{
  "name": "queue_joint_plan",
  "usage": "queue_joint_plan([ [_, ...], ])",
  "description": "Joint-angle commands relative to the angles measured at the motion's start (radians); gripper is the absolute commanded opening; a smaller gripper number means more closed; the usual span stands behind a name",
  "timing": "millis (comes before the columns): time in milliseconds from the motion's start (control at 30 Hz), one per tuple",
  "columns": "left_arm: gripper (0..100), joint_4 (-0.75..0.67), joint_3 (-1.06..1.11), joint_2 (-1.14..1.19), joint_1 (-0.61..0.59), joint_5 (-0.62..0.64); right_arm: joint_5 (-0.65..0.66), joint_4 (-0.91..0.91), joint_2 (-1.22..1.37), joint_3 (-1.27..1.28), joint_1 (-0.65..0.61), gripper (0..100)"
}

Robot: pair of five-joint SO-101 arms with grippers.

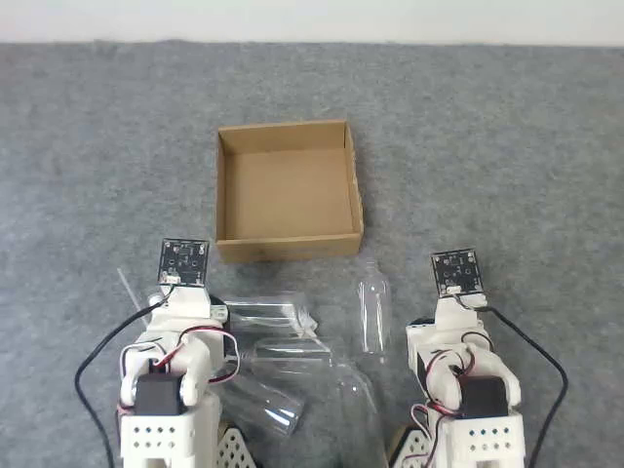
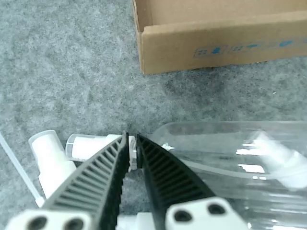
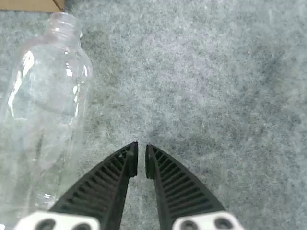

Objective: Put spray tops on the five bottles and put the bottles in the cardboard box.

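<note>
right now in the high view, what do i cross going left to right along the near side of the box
left arm → pile of clear bottles lying down → single clear bottle with its neck toward the cardboard box → right arm

- The cardboard box (image 1: 289, 248) sits mid-table (image 1: 507, 146), behind everything else.
- One bottle (image 1: 372, 302) lies just left of the right arm (image 1: 458, 361) — neck toward the box's near corner.
- The other bottles (image 1: 268, 312) lie left of it, before the box — spray tops (image 2: 50, 155) beside the left hand (image 2: 133, 141).
</note>
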Motion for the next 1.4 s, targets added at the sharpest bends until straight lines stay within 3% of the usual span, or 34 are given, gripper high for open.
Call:
queue_joint_plan([
  [0, 2, 0.008, -0.012, -0.028, 0.002, 0.006, 0.009, 0.007, -0.010, 0.021, 0.012, 0.9],
  [1367, 2, 0.008, -0.012, -0.028, 0.002, 0.006, 0.009, 0.004, -0.010, 0.021, -0.005, 0.9],
])
